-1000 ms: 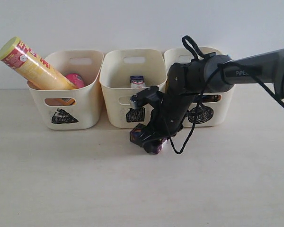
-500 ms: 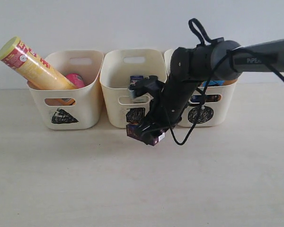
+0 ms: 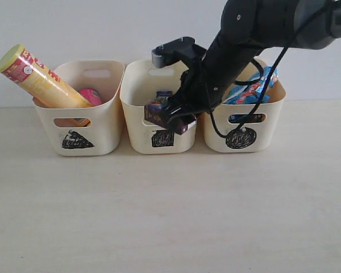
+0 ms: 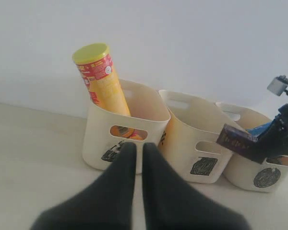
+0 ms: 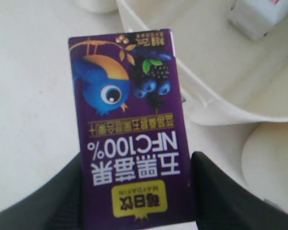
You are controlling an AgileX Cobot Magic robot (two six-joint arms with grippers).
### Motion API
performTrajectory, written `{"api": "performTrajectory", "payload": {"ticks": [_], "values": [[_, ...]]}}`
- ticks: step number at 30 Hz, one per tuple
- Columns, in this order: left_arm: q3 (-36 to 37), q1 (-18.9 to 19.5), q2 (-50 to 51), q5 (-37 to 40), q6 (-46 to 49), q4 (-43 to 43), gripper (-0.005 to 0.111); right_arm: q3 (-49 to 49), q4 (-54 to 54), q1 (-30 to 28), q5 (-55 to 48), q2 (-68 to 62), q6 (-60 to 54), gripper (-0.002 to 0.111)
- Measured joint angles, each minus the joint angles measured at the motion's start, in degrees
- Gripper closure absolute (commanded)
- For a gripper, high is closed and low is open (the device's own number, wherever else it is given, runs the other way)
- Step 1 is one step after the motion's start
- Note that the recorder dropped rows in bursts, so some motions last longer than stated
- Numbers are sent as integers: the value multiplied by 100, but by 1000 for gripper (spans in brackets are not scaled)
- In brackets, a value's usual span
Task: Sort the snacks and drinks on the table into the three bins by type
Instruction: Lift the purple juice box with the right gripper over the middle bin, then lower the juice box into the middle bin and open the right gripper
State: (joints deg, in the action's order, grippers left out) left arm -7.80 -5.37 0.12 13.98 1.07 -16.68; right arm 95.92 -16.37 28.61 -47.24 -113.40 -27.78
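Right gripper (image 3: 171, 118): I'm watching it clamping the dark purple drink box (image 3: 158, 112). Its fingers (image 5: 216, 191) are sitting one box-width apart and pressing on the two long sides.

Purple box: it's hanging tilted in the grip, clear of the table (image 3: 159, 222), with its far end right at the front rim of the middle bin (image 3: 137, 133).

Middle bin (square scribble): it's sitting directly behind and below the right gripper. The blue-and-white carton (image 3: 165, 96) is resting inside it, just past the held box.

Right bin (image 3: 270, 133) (circle scribble): it's sitting just beside the right gripper on the arm's side. The blue foil bag (image 3: 253, 88) is poking out of it.

Left bin (image 3: 105, 136) (triangle scribble): it's well off to the gripper's other side. The yellow Lay's tube (image 3: 40, 79) is leaning out of it, with the pink tube (image 3: 91, 95) tucked beside it.

Left gripper (image 4: 135, 152): its fingers are sitting almost together with only a sliver of gap and nothing between them. It's hovering over the table and pointing at the triangle bin straight ahead.
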Motion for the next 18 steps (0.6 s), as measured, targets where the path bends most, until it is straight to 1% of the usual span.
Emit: {"api": "performTrajectory", "payload": {"ticks": [7, 11, 15, 18], "values": [[0, 0, 0, 0, 0, 0, 102, 0, -35, 0, 1017, 71, 0, 108], [0, 0, 0, 0, 0, 0, 102, 0, -45, 0, 1813, 57, 0, 108], [0, 0, 0, 0, 0, 0, 102, 0, -7, 0, 2716, -143, 0, 108], [0, 0, 0, 0, 0, -11, 102, 0, 3, 0, 3146, -389, 0, 108]]}}
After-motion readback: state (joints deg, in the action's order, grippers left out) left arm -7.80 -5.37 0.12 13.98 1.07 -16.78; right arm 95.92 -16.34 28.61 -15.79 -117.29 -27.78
